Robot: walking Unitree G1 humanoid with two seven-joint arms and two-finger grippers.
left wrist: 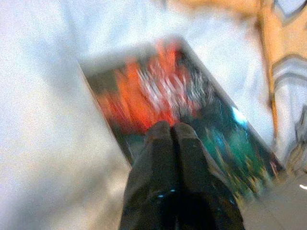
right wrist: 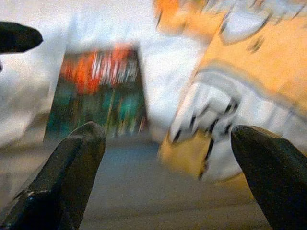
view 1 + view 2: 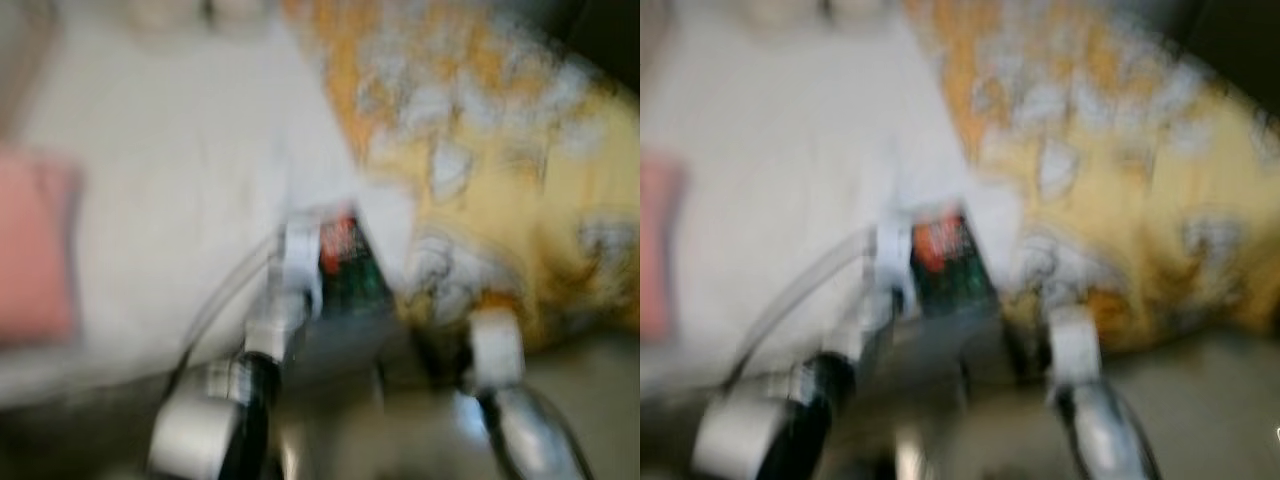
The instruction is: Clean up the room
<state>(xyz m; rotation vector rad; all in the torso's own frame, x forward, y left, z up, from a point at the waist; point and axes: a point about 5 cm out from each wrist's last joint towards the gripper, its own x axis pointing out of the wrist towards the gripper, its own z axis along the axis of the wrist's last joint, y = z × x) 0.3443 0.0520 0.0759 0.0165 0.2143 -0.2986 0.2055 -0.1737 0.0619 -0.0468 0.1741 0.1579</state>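
Blur smears a red-and-green book (image 1: 177, 110) lying on the white sheet (image 3: 180, 200). Just before it, the left gripper (image 1: 170, 127) is pressed together; beside it, the right gripper (image 2: 168, 143) is spread near the yellow blanket (image 3: 520, 200).

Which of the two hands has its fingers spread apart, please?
The right hand: its two black fingers stand wide apart in front of the yellow patterned blanket. The left hand has its fingers pressed together over the orange and green book.

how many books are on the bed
1: a book with a red and green cover lies on the white sheet at the bed's near edge, beside the yellow patterned blanket. Blur may hide others.
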